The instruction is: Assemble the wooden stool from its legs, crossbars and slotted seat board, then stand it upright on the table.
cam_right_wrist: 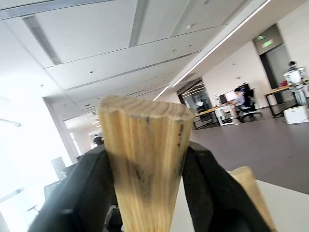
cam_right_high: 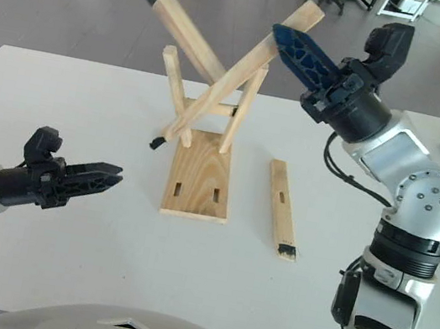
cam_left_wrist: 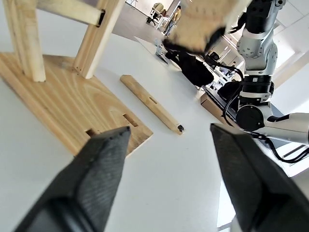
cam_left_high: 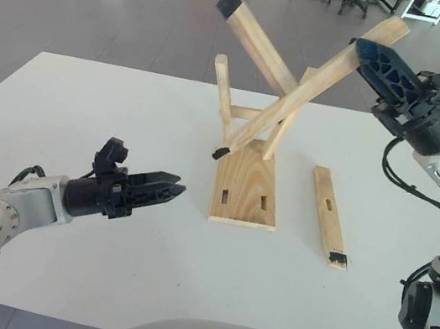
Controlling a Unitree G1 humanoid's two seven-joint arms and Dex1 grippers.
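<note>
The right gripper (cam_left_high: 366,58) clamps the leg (cam_left_high: 300,98), which slants down leftward toward the seat board (cam_left_high: 245,190); the left gripper (cam_left_high: 169,188) hangs open near it.

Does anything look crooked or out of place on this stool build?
Yes: the pale wooden leg clamped in the right tool slants across the two upright legs, not in the two empty slots of the flat seat board. A slotted wooden bar lies loose beside the board.
</note>
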